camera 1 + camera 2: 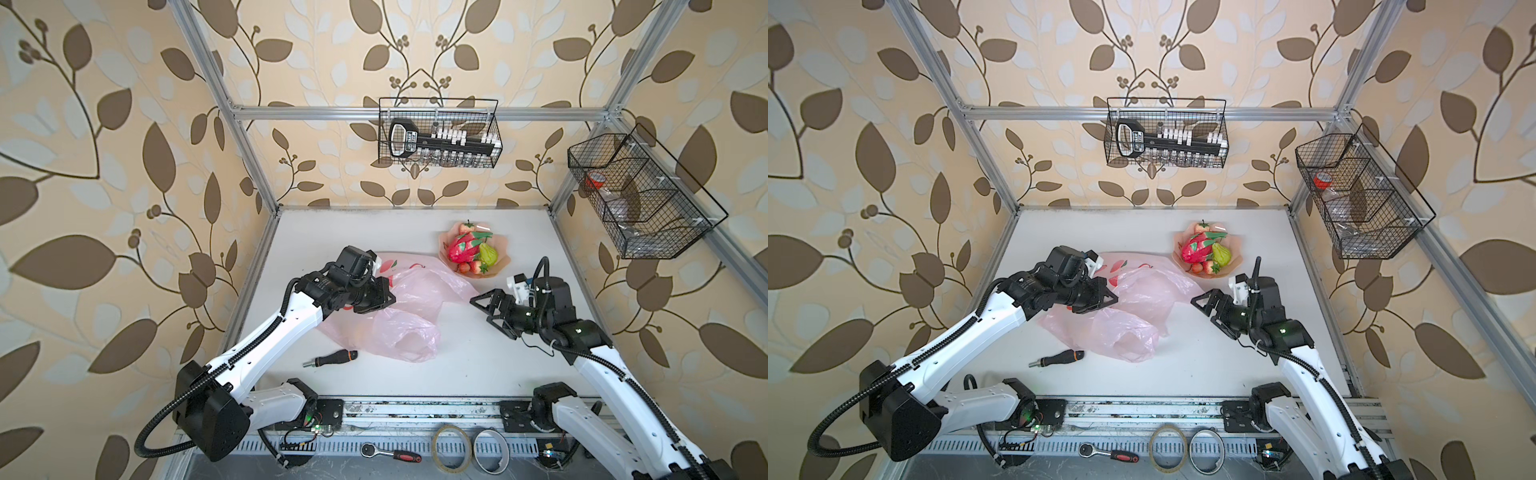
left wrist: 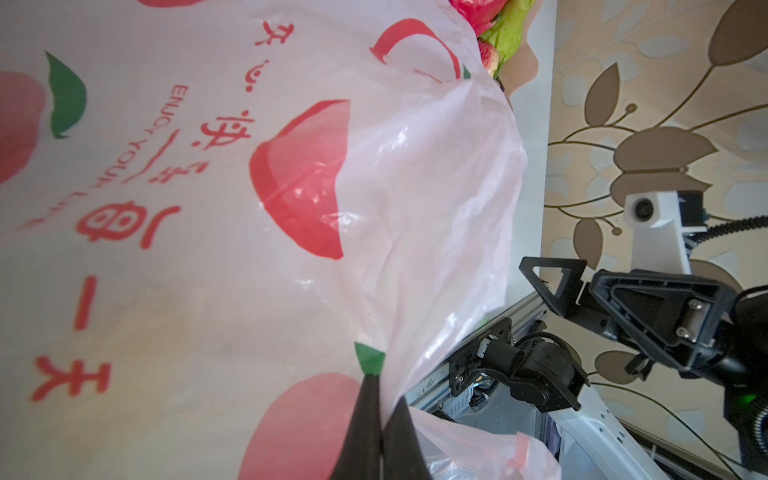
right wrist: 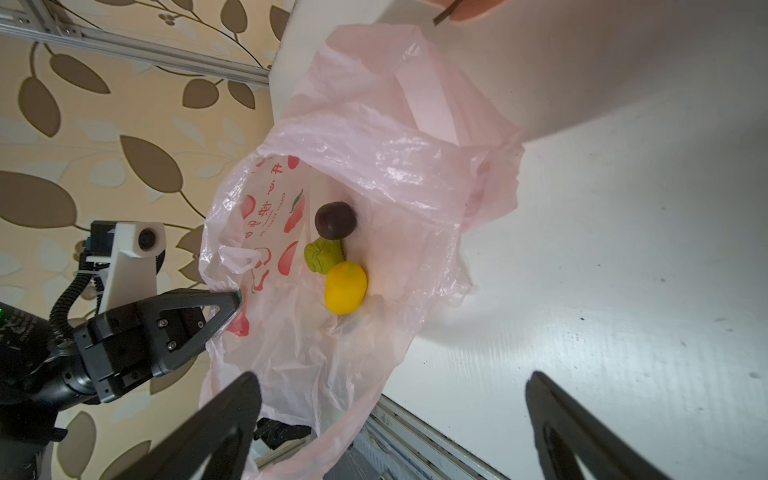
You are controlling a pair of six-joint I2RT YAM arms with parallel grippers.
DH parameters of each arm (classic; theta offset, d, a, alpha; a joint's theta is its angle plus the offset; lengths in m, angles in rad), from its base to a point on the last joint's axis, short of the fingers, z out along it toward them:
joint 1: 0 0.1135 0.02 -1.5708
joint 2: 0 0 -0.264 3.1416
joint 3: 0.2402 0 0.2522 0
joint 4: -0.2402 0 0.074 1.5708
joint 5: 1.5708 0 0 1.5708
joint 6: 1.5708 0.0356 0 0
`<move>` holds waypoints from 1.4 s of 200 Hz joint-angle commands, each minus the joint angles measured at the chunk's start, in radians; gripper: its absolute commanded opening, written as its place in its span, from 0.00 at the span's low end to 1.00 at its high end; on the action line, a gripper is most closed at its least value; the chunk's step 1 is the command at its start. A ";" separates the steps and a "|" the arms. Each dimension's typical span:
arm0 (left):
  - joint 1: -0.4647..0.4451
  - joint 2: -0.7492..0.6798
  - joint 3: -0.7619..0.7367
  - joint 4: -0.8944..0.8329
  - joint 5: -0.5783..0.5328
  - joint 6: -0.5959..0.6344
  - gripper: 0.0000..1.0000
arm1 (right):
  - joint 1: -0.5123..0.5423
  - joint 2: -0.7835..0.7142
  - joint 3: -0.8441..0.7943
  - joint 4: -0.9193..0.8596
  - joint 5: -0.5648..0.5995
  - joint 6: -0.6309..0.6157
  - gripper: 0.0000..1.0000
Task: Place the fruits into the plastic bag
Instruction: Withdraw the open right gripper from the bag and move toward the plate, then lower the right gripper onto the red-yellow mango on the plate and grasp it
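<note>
Left gripper point(image 2: 381, 398) is pinched tight on the rim of the thin pale-pink plastic bag w/ red peach print point(image 1: 415, 316). It lifts the rim so the mouth gapes toward the right arm, prob. to keep a way in. Bag lies mid-worktop, nearer the left edge. Inside it: dark purple plum point(image 3: 335, 220), lumpy green fruit point(image 3: 323, 256) and yellow lemon point(image 3: 345, 287), touching in a row.

Right gripper point(image 1: 482, 311) hangs just off the mouth, jaws wide, holding nothing.

Other fruits sit on the peach-coloured scalloped plate point(image 1: 500, 266) near the back right corner of the white worktop point(image 1: 478, 365): pink-red dragon fruit point(image 1: 460, 249), green pear point(image 1: 487, 254), red strawberries point(image 1: 478, 268).

Open lane btwn plate & mouth, and bare worktop along the right & front edges. Black-handled screwdriver point(image 1: 330, 358) lies near the bag's front side, out of that lane.
</note>
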 commanded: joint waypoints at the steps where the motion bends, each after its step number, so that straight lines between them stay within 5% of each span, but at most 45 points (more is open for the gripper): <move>1: 0.002 -0.037 0.016 -0.015 -0.002 0.017 0.00 | -0.055 0.062 0.093 -0.110 -0.015 -0.182 1.00; 82: 0.003 -0.054 0.006 -0.017 -0.001 0.014 0.00 | -0.126 0.331 0.400 -0.276 0.202 -0.472 0.98; 280: 0.003 -0.045 0.007 -0.021 0.012 0.011 0.00 | -0.057 0.805 0.649 -0.177 0.364 -0.570 0.73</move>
